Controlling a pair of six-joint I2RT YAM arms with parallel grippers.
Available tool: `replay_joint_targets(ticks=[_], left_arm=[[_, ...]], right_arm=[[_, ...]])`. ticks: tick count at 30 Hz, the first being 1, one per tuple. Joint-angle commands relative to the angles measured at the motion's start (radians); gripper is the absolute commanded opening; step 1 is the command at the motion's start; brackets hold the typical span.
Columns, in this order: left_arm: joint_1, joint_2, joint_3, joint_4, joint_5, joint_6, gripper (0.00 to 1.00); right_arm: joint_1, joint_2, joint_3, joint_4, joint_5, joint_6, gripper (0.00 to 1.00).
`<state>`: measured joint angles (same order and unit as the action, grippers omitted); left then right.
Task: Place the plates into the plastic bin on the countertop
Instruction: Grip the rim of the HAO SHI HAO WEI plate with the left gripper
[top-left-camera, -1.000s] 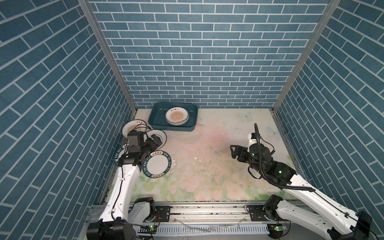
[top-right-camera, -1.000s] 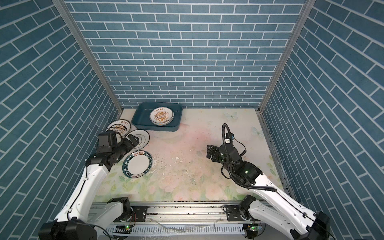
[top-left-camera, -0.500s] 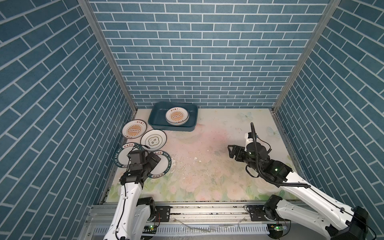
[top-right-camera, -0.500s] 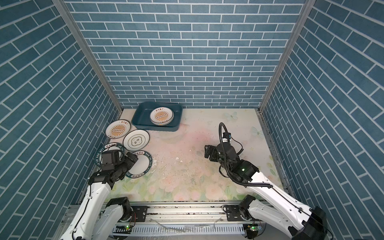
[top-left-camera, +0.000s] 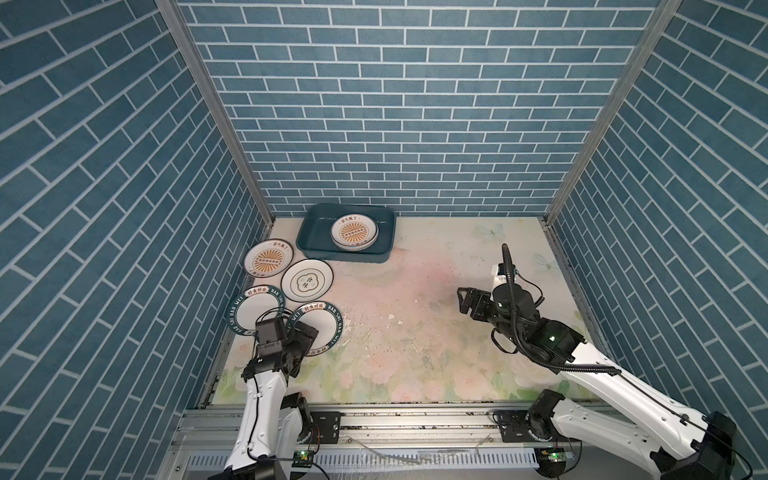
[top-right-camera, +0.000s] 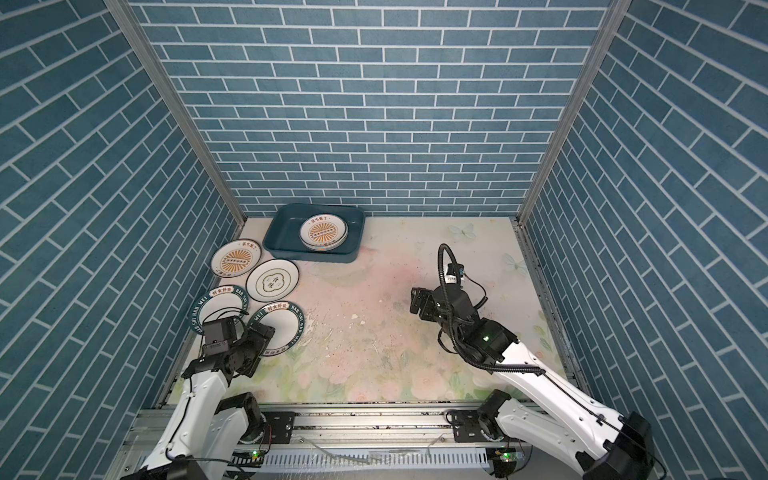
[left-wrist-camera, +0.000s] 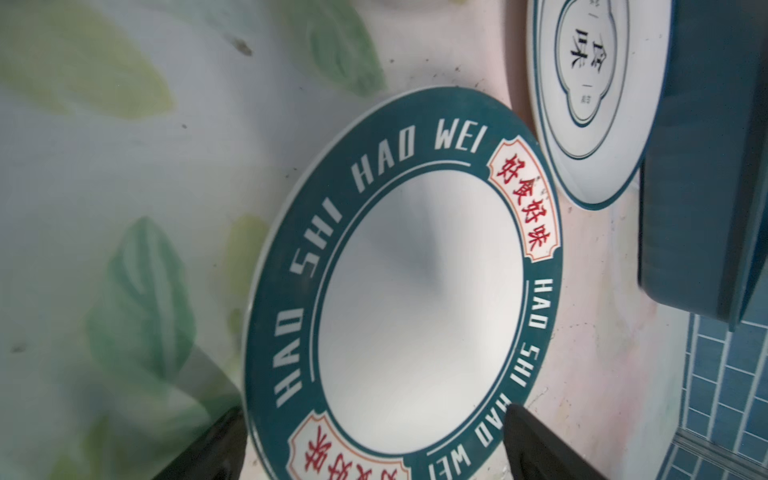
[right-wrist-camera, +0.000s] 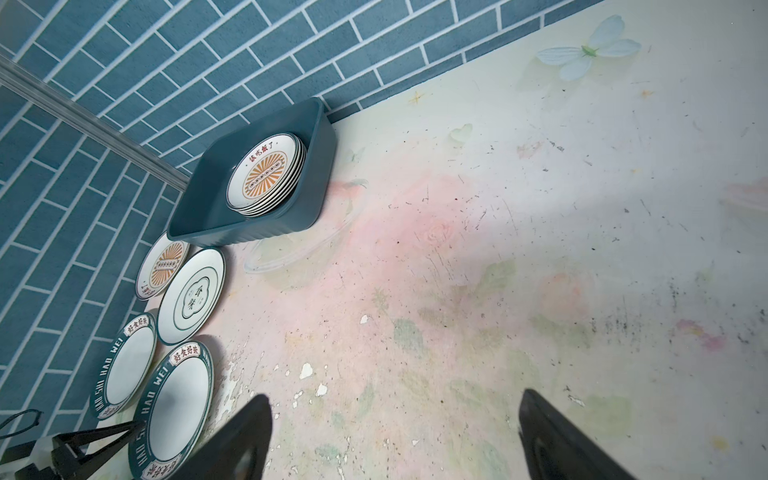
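Now | left claw (left-wrist-camera: 374, 449) wide, empty, over the near edge of the green-banded plate (left-wrist-camera: 415, 299) at the table's (top-left-camera: 415, 291) 8 o'clock | plastic bin (top-left-camera: 316, 245) at 11 o'clock, stack (top-left-camera: 354, 233) inside | we dip low, catch the rim squarely, close gently, lift level | right claw (top-left-camera: 467, 301) wide, idle

Both top views: bright, even overhead light, no hard glare. The countertop (top-left-camera: 436, 257) right of the plastic bin (top-left-camera: 318, 235) reads pale and washed out. A soft shadow hugs the bin's near wall.

Left wrist view: soft focus throughout. A grey shadow crosses the lettered plate (left-wrist-camera: 415, 291) near the bin. The fingers (left-wrist-camera: 540, 449) of the left gripper (left-wrist-camera: 374, 411) are dark and blurred.

Right wrist view: sharp at the bin, brick wall (right-wrist-camera: 208, 62) lines behind it straight, countertop greying well away from it.
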<state>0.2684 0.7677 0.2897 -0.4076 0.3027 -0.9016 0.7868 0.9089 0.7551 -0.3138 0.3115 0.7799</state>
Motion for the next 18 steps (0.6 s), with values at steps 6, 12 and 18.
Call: replay_joint_targets(ticks=[6, 12, 18], left_arm=[[0.005, 0.029, -0.111, 0.132, 0.091, -0.092, 0.9], [0.005, 0.056, -0.142, 0.223, 0.117, -0.119, 0.8], [0.005, 0.089, -0.182, 0.324, 0.137, -0.142, 0.67]], right_arm=[[-0.001, -0.002, 0.031, -0.014, 0.054, 0.022, 0.92], [0.0, 0.002, 0.032, -0.017, 0.064, 0.027, 0.92], [0.0, 0.012, 0.033, -0.016, 0.07, 0.03, 0.92]])
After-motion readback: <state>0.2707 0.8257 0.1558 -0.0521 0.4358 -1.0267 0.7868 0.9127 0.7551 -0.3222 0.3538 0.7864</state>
